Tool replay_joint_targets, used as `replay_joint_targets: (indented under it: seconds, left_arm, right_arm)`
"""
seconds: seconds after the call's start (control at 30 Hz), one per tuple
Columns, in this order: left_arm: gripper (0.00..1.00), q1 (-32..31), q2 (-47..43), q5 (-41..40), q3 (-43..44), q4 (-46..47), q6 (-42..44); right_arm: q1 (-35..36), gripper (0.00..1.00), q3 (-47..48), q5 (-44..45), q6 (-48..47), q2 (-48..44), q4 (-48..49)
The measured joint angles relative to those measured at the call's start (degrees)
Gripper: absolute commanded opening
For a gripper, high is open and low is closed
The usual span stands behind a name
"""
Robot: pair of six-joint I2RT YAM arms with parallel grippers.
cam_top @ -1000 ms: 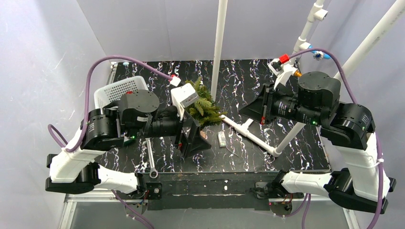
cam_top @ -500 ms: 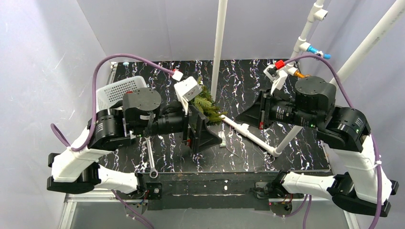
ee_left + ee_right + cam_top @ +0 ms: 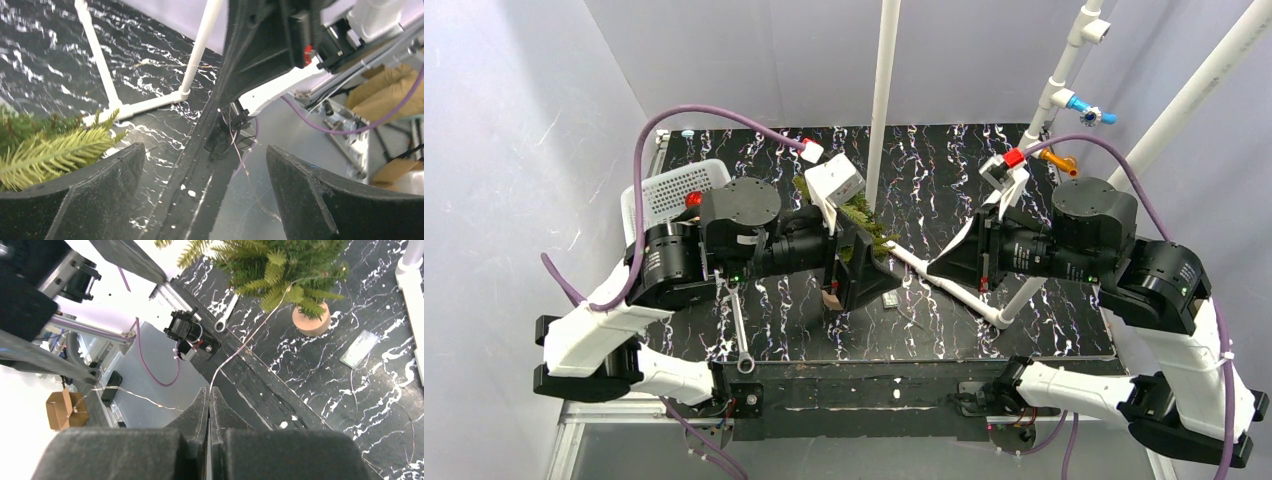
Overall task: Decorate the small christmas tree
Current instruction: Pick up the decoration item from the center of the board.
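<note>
The small christmas tree [image 3: 865, 222] [image 3: 280, 265] stands mid-table on its tan round base [image 3: 311, 320]. A thin silvery wire [image 3: 250, 335] runs from its branches down into my right gripper [image 3: 209, 390] [image 3: 938, 264], which is shut on it just right of the tree. My left gripper [image 3: 856, 275] [image 3: 205, 149] is open beside the tree's near side. Green branches [image 3: 45, 145] lie just outside its left finger, and a strand of the wire [image 3: 240, 150] hangs in the gap, touching neither finger.
A white basket [image 3: 674, 185] sits at the back left. A wrench [image 3: 739, 335] lies near the front edge. A small clear packet [image 3: 890, 298] [image 3: 359, 348] lies right of the tree's base. A white pipe frame [image 3: 944, 285] and an upright pole [image 3: 886, 90] stand close by.
My left arm has swung right and away, carrying its open gripper along the tree's near side, jaws slightly narrower. My right gripper, still shut on the wire, has drifted nearer.
</note>
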Motion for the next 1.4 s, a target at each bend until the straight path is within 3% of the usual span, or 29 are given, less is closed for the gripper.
replay_joint_targets:
  seconds: [0.13, 0.23, 0.4, 0.57, 1.13, 1.27, 1.4]
  left_arm:
    - [0.95, 0.0, -0.2, 5.0, 0.8, 0.8, 11.8]
    - [0.94, 0.0, -3.5, 8.1, -6.0, 4.6, 22.3]
    - [0.82, 0.0, -5.1, 12.2, -12.4, 6.7, 39.2]
    - [0.80, 0.0, -2.6, 14.4, -12.7, 8.9, 48.9]
    - [0.72, 3.4, 4.5, 10.7, -13.4, 20.9, 54.3]
    - [0.61, 6.2, 5.2, 11.4, -13.4, 21.5, 52.6]
    - [0.41, 8.6, 5.2, 13.0, -13.4, 21.5, 49.9]
  right_arm:
    - [0.0, 0.01, -0.8, 0.0, -0.5, -0.9, -2.0]
    - [0.0, 0.01, -1.4, 0.0, -0.6, -1.3, -2.3]
    - [0.0, 0.01, -2.2, -0.5, -0.4, -1.9, -2.2]
    - [0.0, 0.01, -2.2, -1.3, -0.4, -1.9, -2.1]
    - [0.0, 0.01, -2.2, -3.2, -0.1, -0.9, -1.8]
    - [0.1, 0.01, -2.2, -3.5, -0.1, -0.8, -1.7]
    - [0.1, 0.01, -2.2, -3.6, -0.1, -0.9, -1.6]
